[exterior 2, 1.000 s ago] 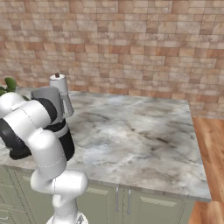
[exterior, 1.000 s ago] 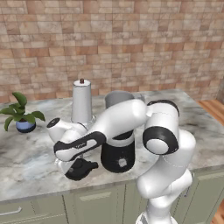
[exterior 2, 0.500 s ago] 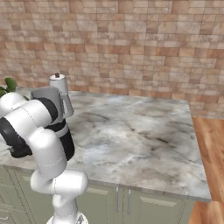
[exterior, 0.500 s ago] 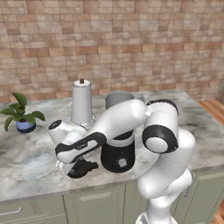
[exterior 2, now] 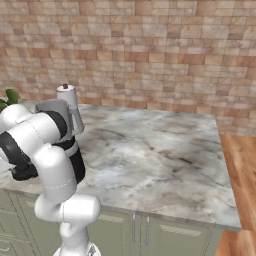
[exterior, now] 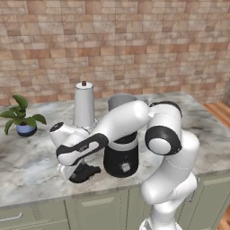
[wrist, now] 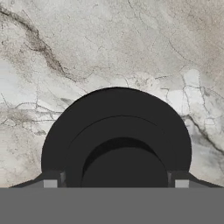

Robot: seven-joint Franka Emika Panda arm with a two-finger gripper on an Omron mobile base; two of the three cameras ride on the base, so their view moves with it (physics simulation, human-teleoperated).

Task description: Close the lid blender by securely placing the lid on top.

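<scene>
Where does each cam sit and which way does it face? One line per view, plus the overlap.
Left base view: behind the arm on its left, facing forward and down at the counter; the arm reaches left past the blender to the lid.
Right base view: behind on the right, same facing; the arm's elbow covers much of the blender.
Hand view: on the hand, looking straight down at the lid, fingers flanking it.
Shared: both base views show the blender and paper-towel roll.

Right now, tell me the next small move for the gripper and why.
Probably close the fingers on the lid's knob. In the hand view the lid lies flat on the marble counter, centred between both tips, which stand apart at its sides. In the left base view the gripper is down at the lid, beside the open blender.
</scene>
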